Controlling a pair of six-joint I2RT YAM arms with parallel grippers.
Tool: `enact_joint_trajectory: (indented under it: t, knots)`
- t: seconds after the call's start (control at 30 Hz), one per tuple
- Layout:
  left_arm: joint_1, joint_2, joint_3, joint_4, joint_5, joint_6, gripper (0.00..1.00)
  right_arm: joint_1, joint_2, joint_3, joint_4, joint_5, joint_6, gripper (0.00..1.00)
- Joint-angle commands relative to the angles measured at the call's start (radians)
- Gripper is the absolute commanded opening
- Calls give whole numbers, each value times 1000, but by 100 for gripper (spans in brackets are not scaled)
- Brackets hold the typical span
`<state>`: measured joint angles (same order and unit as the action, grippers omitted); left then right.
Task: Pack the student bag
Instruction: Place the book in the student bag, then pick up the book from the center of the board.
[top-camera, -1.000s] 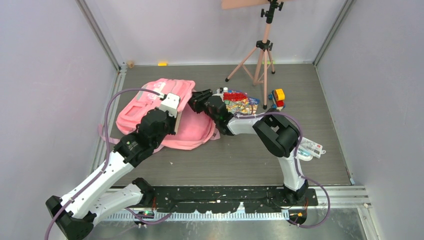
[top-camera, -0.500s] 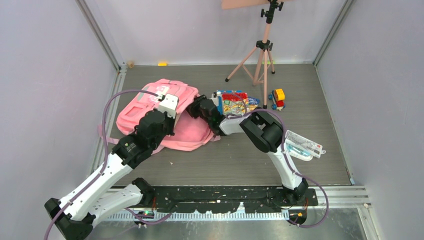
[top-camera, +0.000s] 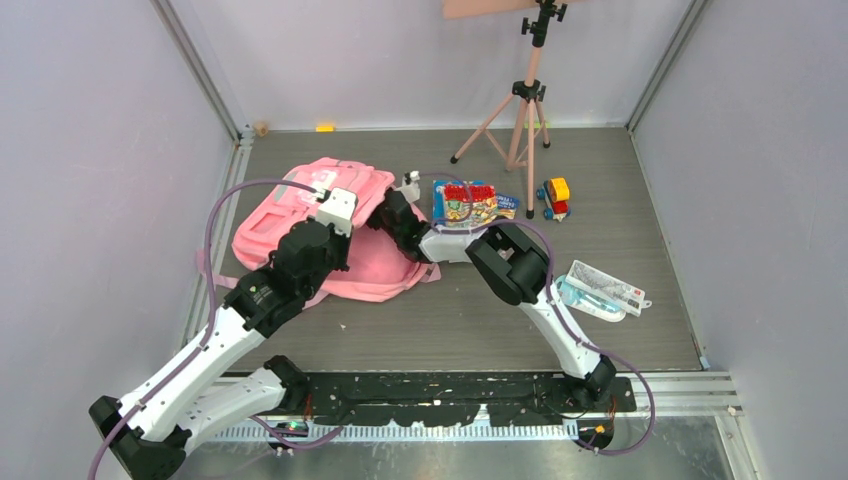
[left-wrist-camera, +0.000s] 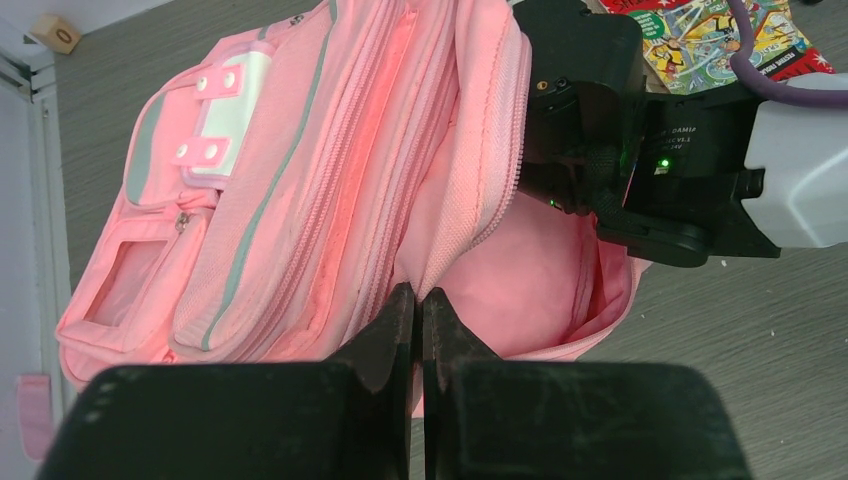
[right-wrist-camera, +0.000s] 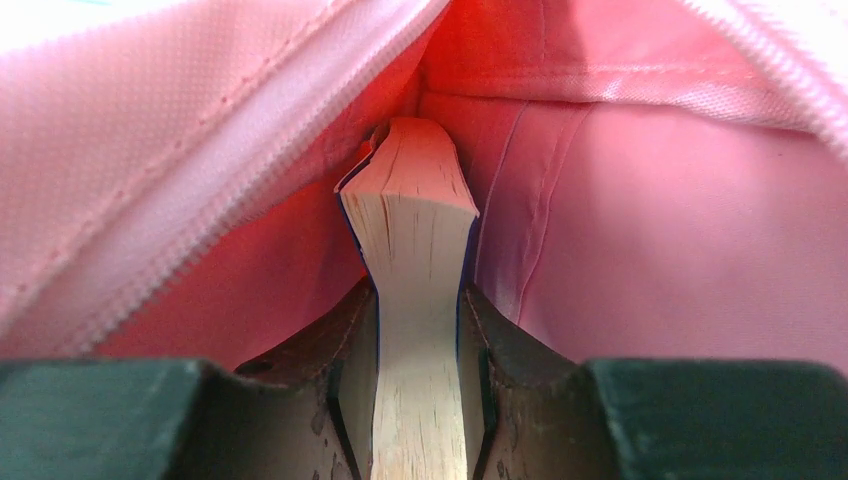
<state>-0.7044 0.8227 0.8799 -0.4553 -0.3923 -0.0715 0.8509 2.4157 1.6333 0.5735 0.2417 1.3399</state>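
Bag (top-camera: 265, 225) lies left of centre; left gripper (left-wrist-camera: 419, 302) pinches its rim open, right gripper (right-wrist-camera: 418, 335) is clamped on a book (right-wrist-camera: 415, 215) already inside. Comic (top-camera: 465, 203), toy (top-camera: 555, 195) and case (top-camera: 602, 290) aren't packed yet.

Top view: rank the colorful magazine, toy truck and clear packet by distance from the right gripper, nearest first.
From the right gripper, holding a book in the student bag's mouth:
1. Colorful magazine, just to its right.
2. Toy truck, farther right.
3. Clear packet, far right, nearer the arm bases.
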Motion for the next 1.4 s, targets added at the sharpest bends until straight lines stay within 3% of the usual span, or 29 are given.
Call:
enact_joint_trajectory:
  t: [0.0, 0.2, 0.4, 0.43, 0.47, 0.5, 0.8, 0.87, 1.1, 1.17, 1.23, 1.37]
  knots:
    - [-1, -21, 24, 115, 21, -11, 0, 19, -9, 58, 3, 42, -72, 11]
    - [-1, -19, 22, 115, 15, -7, 0, 20, -90, -13, 39, 50, -198, 54]
    - [0, -14, 21, 115, -1, 1, 0, 51, -185, -128, 101, 72, -306, 70]
    - [0, -12, 20, 116, -5, 2, 0, 64, -199, -164, 109, 80, -340, 76]
    - [0, -12, 19, 115, -8, 4, 0, 70, -233, -183, 111, 100, -357, 92]
    - [0, -11, 20, 115, -12, 5, 0, 81, -250, -228, 112, 110, -380, 96]
    - [-1, -20, 16, 118, -43, 23, 0, 114, -570, -581, 77, 164, -467, 97]
    - [-1, -18, 16, 119, -55, 28, 0, 115, -662, -618, -3, 159, -516, 98]
    - [0, -5, 16, 118, -51, 29, 0, 85, -982, -644, -515, 263, -750, 99]
    - [0, 0, 15, 119, -57, 33, 0, -7, -1046, -646, -688, 225, -796, 100]
    - [0, 3, 14, 120, -60, 34, 0, -119, -1102, -672, -758, 113, -796, 100]
    - [0, 11, 14, 119, -59, 34, 0, -346, -1208, -780, -775, -109, -789, 100]
